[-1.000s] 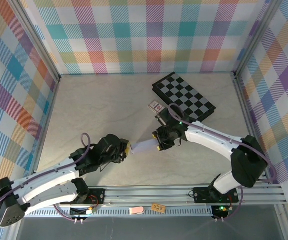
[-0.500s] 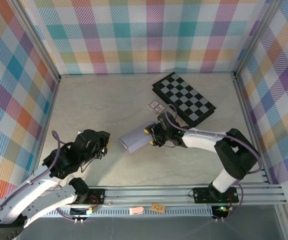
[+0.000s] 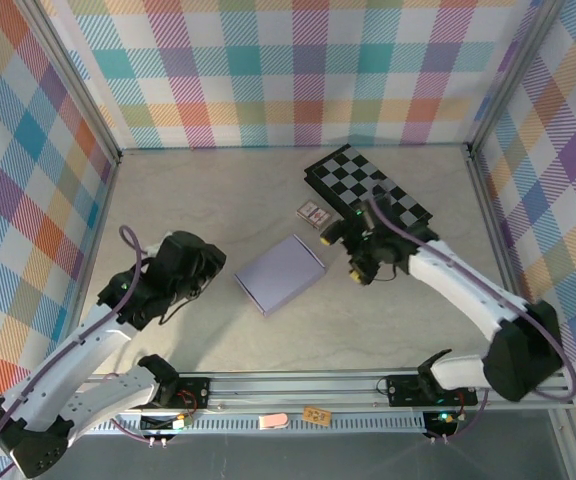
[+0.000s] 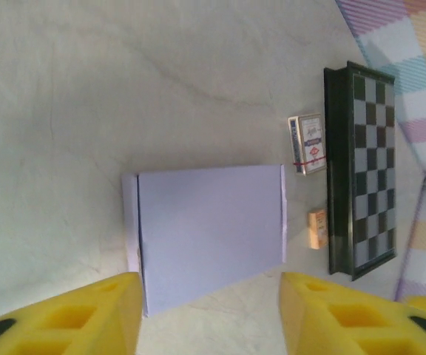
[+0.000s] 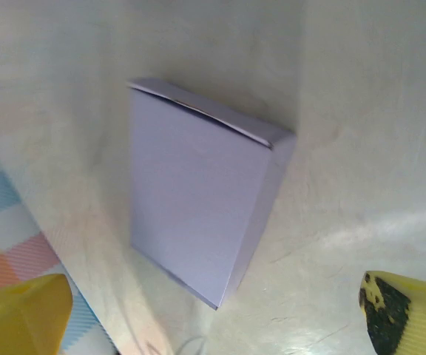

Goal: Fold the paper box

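The paper box [image 3: 280, 274] is a flat, closed, pale lavender rectangle lying on the table between the two arms, touched by neither. My left gripper [image 3: 206, 264] hangs to its left, and in the left wrist view its yellow fingers [image 4: 72, 318] stand apart with nothing between them, the paper box [image 4: 209, 229] just beyond. To the box's right, my right gripper [image 3: 344, 257] is open wide. Its fingertips [image 5: 21, 318] sit at the lower corners of the right wrist view, above the paper box [image 5: 198, 192].
A black-and-white checkerboard [image 3: 368, 195] lies at the back right, just behind the right gripper. Two small card packs [image 3: 313, 212] sit between it and the box. Plaid walls enclose the table on three sides.
Both grippers have let go of the box and drawn back, left to the left, right to the right. The box has dropped from held up to lying flat. Both jaws opened wider.
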Available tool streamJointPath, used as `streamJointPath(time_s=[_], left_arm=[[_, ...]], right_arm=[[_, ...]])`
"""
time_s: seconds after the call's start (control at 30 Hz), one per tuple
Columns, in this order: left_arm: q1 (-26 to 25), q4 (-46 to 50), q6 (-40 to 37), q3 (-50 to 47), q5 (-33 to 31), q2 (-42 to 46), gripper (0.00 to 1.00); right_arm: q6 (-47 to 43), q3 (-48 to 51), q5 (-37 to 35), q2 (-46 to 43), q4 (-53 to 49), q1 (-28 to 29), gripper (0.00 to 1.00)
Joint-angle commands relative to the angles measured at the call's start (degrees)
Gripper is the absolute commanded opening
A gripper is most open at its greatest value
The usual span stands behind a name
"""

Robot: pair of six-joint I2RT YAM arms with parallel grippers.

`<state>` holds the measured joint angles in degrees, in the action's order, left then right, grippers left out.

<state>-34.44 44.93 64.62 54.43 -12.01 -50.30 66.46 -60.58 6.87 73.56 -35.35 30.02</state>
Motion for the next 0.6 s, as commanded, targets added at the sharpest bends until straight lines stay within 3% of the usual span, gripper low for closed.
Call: streamJointPath(time_s=[0.0,0.03,0.1,0.17,0.23,0.3,0.43,0.53,0.57], left_arm=[[6.56,1.65,-19.70,2.48,8.09,-2.44,0.73],[8.61,1.52,-21.21,2.60,9.99,-2.99,0.98],[13.07,-0.04,-24.69,2.89,14.46,-3.81,1.00],[15.31,-1.14,-28.12,3.84,15.24,-4.06,1.00],[15.48,-0.25,-31.28,6.07,9.70,-4.53,1.00],[15.54,2.35,-32.16,7.96,-1.43,-5.52,1.00],[15.54,2.06,-36.08,5.38,-19.72,-7.26,1.00],[15.95,-3.81,-46.09,-0.23,-25.11,-7.75,1.00],[16.06,-7.49,-51.43,-2.94,-24.23,-7.83,1.00]], right_arm=[[-22.62,-3.34,-1.01,-5.86,-10.00,-2.90,0.99],[-26.06,-3.80,-1.42,-7.59,-10.93,-3.36,0.99],[-32.81,-4.11,-3.05,-12.66,-12.14,-3.89,0.99],[-35.41,-4.46,-9.50,-17.70,-14.02,-4.00,0.99],[-34.02,-4.50,-22.57,-21.11,-17.37,-4.09,0.99],[-37.45,-1.12,-31.77,-25.09,-15.22,-5.04,0.99],[-50.96,12.86,-38.03,-33.82,1.59,-7.34,0.99],[-54.92,21.99,-38.64,-36.00,11.37,-10.88,0.99],[-56.04,24.88,-38.52,-36.36,15.31,-11.65,0.99]])
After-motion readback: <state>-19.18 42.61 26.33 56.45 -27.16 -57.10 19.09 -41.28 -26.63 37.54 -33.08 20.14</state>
